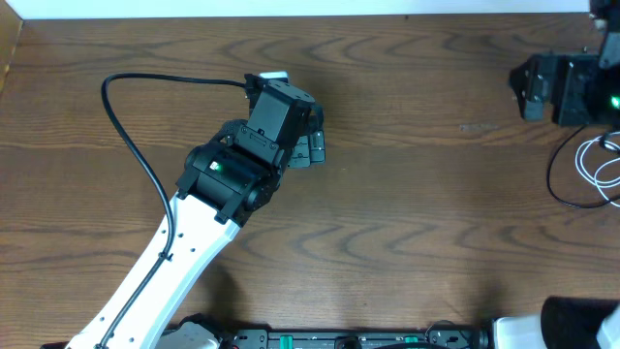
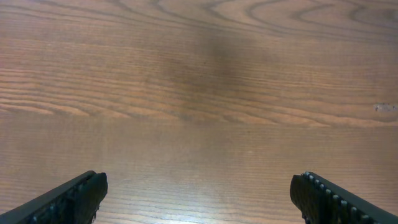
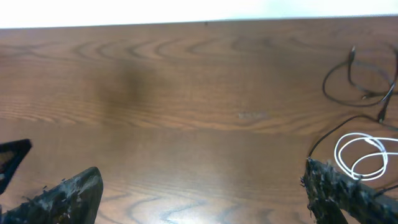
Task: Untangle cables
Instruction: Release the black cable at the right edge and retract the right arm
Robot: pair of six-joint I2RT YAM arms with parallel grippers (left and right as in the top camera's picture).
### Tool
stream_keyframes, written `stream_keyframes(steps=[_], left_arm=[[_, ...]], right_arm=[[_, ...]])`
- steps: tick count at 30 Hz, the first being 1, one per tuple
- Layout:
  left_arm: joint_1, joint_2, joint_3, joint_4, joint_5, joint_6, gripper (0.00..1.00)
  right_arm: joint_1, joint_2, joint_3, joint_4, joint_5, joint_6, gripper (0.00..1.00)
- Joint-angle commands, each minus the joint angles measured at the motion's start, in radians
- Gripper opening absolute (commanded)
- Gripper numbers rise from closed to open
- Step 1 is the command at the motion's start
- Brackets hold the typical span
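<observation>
The white cable point(image 1: 599, 163) lies in small loops at the table's right edge, with the thin black cable point(image 1: 560, 184) curving round it. In the right wrist view the white cable point(image 3: 364, 152) sits at the lower right beside my right finger, and the black cable point(image 3: 348, 81) loops above it. My right gripper point(image 3: 202, 193) is open and empty, and shows at the far right of the overhead view point(image 1: 528, 87). My left gripper point(image 1: 312, 145) is open and empty over bare wood mid-table; its wrist view point(image 2: 199, 199) shows no cable.
The left arm's thick black wire point(image 1: 131, 126) arcs over the table's left part. The table's far edge point(image 1: 310, 15) runs along the top. A rail with hardware point(image 1: 349, 339) lines the front edge.
</observation>
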State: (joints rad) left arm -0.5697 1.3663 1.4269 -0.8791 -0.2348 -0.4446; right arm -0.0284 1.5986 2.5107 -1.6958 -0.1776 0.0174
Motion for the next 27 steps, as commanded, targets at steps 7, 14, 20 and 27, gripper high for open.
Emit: stream_keyframes(steps=[7,14,20,27], left_arm=[[0.003,-0.001,-0.003,-0.003,-0.01,0.005,0.99],[0.003,-0.001,-0.003,-0.003,-0.01,0.005,1.0],[0.003,-0.001,-0.003,-0.003,-0.01,0.005,1.0],[0.003,-0.001,-0.003,-0.003,-0.01,0.005,1.0]], right_arm=[[0.004,-0.054,0.007,-0.002,-0.038,-0.011,0.99],[0.054,-0.075,-0.013,-0.001,0.0,-0.013,0.99],[0.107,-0.286,-0.374,0.232,0.098,-0.015,0.99],[0.107,-0.603,-0.928,0.683,0.098,-0.035,0.99]])
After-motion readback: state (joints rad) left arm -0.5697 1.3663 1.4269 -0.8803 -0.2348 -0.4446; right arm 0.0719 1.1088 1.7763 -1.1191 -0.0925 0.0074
